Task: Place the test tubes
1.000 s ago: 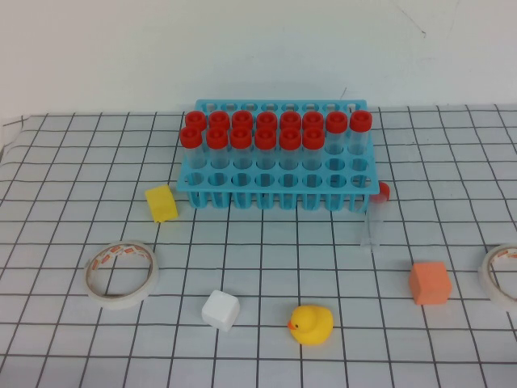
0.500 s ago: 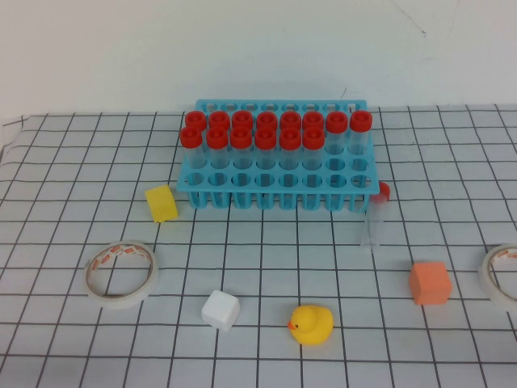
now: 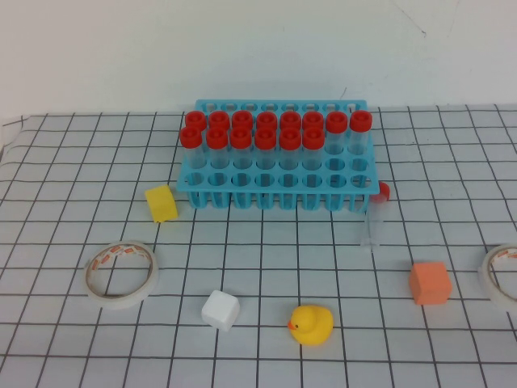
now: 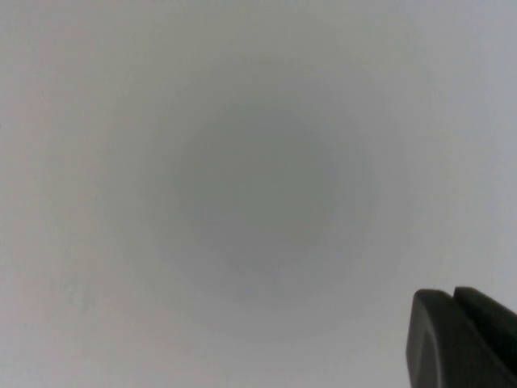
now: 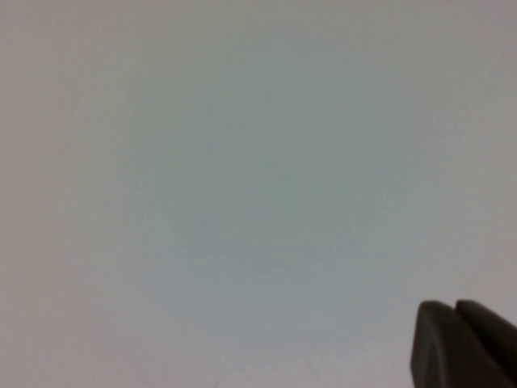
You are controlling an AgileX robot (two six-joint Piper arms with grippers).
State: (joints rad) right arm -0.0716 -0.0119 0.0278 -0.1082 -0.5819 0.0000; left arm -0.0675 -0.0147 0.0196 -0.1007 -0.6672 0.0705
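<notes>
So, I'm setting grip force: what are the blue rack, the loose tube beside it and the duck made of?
The blue rack looks like rigid moulded plastic, slightly glossy, with crisp holes. The loose tube: clear plastic or glass, see-through, red cap. The duck: probably soft rubber, rounded, matte. The left gripper and right gripper, both shut, appear only in their wrist views.

Left hand (image 4: 455, 331) and right hand (image 5: 457, 335): matte black, blocky
</notes>
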